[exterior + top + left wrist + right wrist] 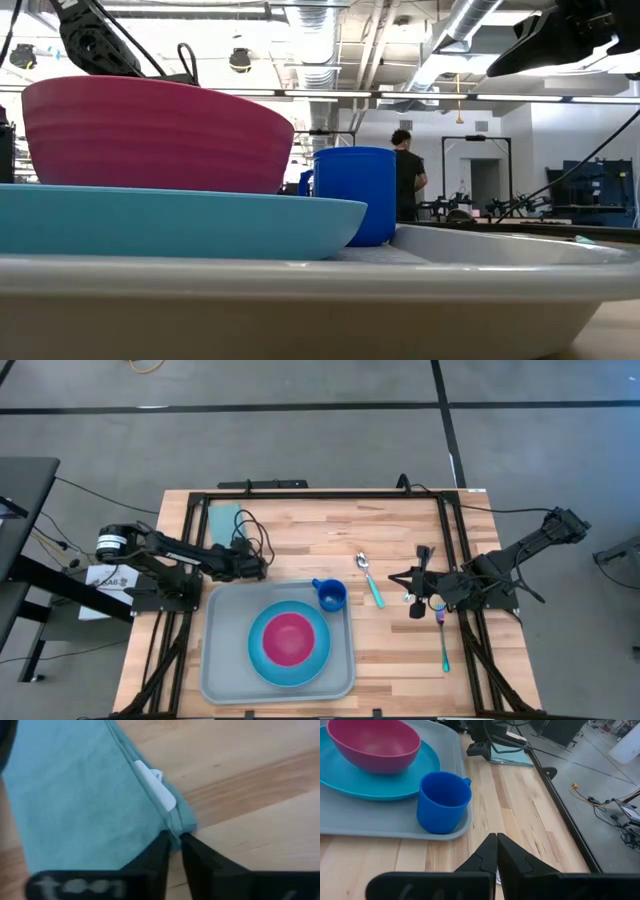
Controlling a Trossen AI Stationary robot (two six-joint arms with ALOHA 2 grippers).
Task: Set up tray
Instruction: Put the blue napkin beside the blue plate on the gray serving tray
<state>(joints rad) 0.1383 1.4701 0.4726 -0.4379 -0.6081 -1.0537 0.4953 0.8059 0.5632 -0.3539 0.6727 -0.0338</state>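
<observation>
From above, the left hand [255, 570] sits at the near corner of the teal napkin [225, 520], just beyond the tray's [215, 660] far left corner; the napkin's long axis runs away from the tray, and this arm is far nearer to it than the right. The right hand [417, 605], pressed together and empty, waits well right of the tray. At tabletop height, the tray rim [300, 275] fills the foreground, a person standing in the workshop behind. The left wrist view shows fingers [160, 855] nearly together, pinching the napkin's edge [172, 822] on bare wooden tabletop [250, 795].
</observation>
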